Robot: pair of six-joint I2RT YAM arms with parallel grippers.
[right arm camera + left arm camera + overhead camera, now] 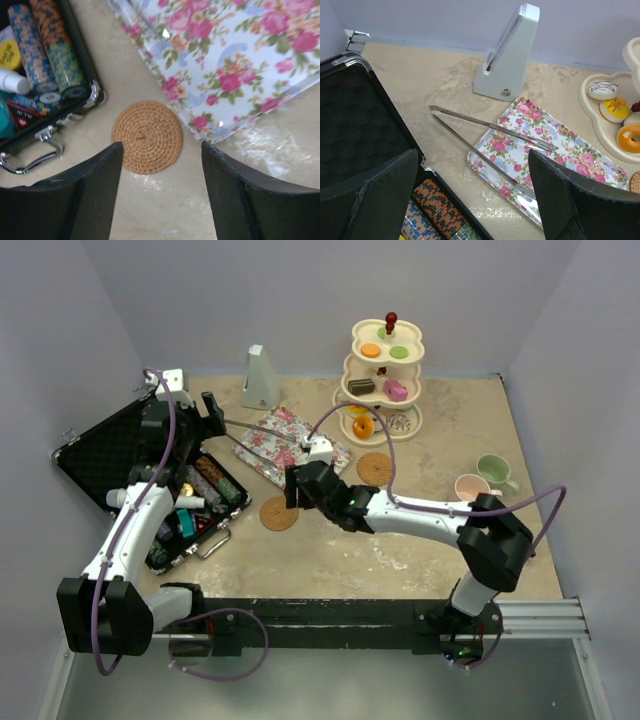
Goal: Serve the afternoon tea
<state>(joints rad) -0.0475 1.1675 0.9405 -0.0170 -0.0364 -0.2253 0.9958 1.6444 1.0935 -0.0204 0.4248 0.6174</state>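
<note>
My right gripper (pixel 161 150) hangs released, fingers apart and empty, just above a coaster (pixel 146 137) that lies on the table (pixel 420 530) between the case (pixel 50 75) and the floral tray (pixel 240 60). My left gripper (pixel 474 155) is released too, jaws wide with nothing between them, over the case's edge, facing tongs (pixel 485 135) that lie partly on the tray. A second coaster (pixel 375 468) lies in front of the stand (pixel 385 380), which carries a donut (pixel 362 425) and cakes (pixel 395 390). The green mug (pixel 493 471) and pink mug (pixel 472 486) sit together at the right, apart from both coasters
</note>
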